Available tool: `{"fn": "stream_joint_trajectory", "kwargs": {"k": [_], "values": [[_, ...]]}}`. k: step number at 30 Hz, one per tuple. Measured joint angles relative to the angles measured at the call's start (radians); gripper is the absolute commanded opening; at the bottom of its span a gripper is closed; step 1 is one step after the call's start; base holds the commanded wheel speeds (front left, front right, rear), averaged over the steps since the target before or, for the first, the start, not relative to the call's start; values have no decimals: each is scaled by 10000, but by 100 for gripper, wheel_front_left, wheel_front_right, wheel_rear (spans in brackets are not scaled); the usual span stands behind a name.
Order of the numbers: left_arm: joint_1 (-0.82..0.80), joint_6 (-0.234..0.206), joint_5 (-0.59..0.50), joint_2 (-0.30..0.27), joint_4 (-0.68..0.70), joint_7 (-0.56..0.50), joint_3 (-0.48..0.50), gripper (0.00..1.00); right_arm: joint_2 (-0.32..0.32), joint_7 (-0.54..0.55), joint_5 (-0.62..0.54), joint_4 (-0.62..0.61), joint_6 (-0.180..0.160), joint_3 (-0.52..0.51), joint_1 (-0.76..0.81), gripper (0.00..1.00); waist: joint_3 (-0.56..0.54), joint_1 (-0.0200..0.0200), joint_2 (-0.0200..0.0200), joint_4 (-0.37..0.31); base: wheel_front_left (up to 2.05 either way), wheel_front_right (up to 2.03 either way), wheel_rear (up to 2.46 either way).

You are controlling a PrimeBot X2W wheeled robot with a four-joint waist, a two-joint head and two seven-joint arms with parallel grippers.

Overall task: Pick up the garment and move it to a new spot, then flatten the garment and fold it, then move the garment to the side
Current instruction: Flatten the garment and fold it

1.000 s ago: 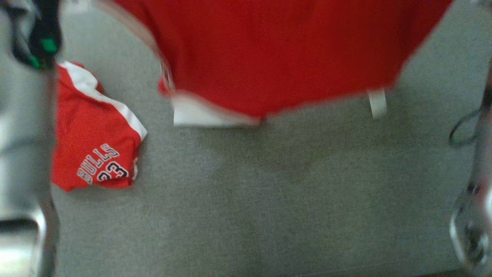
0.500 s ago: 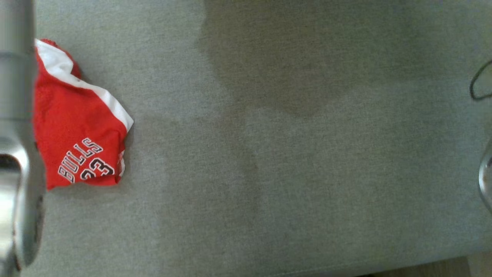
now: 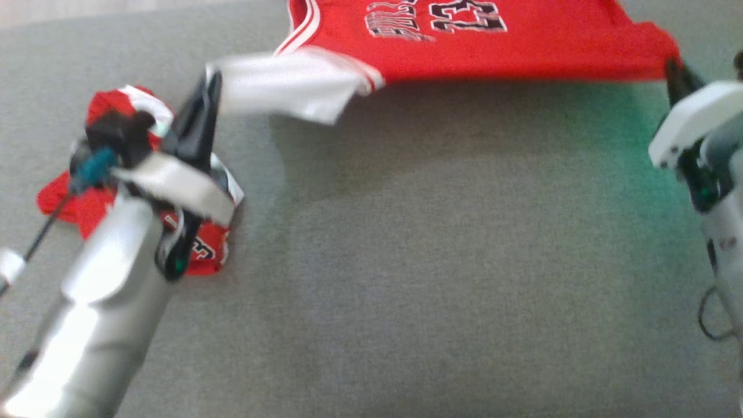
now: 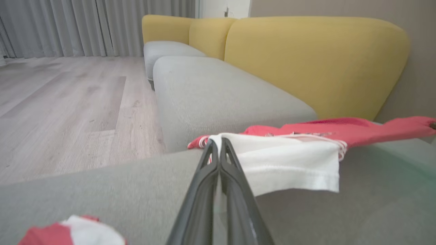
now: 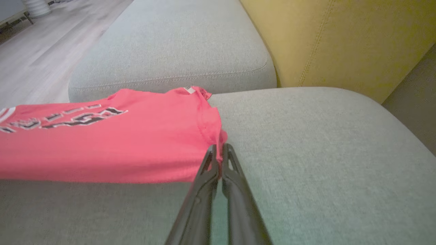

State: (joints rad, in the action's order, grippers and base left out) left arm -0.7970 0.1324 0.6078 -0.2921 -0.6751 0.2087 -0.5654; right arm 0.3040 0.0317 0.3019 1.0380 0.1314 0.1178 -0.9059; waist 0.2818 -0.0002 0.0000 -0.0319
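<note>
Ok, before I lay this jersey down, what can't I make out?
Far part of the jersey: cut off by the head view's top edge.
The second red garment: mostly behind the left arm in the head view; cut by the left wrist view's bottom edge.
Its lettering: not visible in either wrist view.

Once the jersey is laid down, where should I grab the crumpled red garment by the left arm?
Probably the white-banded fold at the far end of the crumpled garment, coming straight down from above: it is bunched in a heap on the cushion, and that fold looks raised.
</note>
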Motion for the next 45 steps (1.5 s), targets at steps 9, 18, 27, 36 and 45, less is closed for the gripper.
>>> {"fn": "stream_joint_trajectory", "kwargs": {"k": [9,18,27,36,45], "values": [[2813,2,508,-1047,1948,-821,-1507,0,1352,1143,1285,-1149,0,2082,2326,0,-1059,1,0,447,0,0,0],[4449,-558,359,-1726,3852,-1618,-2098,0,2303,2631,2798,-2495,0,3626,3682,0,-1988,1,1,547,0,0,0],[6069,-1340,713,-2332,5902,-2443,-2320,0,3244,4084,4372,-4146,0,4337,5178,0,-2866,0,1,503,0,0,0],[5636,-1778,533,-2374,6163,-2604,-2224,0,3233,4033,4163,-5258,0,3158,5484,0,-2638,3,1,512,0,0,0],[3494,-1674,303,-2140,5135,-2869,-1848,0,2042,4368,2955,-5336,0,1381,4721,0,-1580,4,0,478,0,0,0]]}}
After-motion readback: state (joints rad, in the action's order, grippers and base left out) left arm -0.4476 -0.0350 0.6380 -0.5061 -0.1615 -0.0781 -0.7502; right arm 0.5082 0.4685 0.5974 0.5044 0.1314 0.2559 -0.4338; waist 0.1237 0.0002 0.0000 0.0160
